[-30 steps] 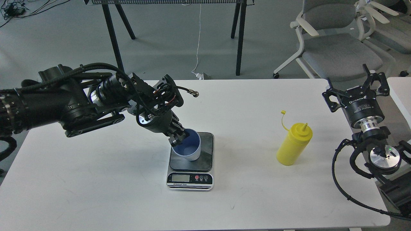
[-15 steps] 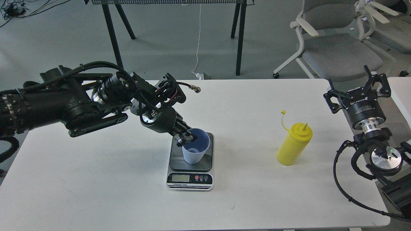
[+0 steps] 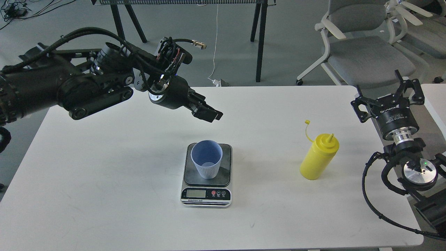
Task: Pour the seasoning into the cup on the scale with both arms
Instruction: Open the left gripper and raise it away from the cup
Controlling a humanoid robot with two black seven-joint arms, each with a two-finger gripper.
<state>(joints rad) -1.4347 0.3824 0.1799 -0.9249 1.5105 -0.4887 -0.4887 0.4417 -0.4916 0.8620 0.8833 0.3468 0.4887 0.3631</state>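
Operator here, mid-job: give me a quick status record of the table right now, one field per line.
cup: light blue, upright on the scale platform, nothing holding it
scale: near table centre, display side toward the robot
seasoning bottle: yellow, standing on the table right of the scale, cap off the nozzle on its tether, untouched
left claw: in the air above and behind the cup, clear of it, holding nothing; open or shut not readable
right claw: open, empty, at the table's right edge, apart from the bottle
pour: not started
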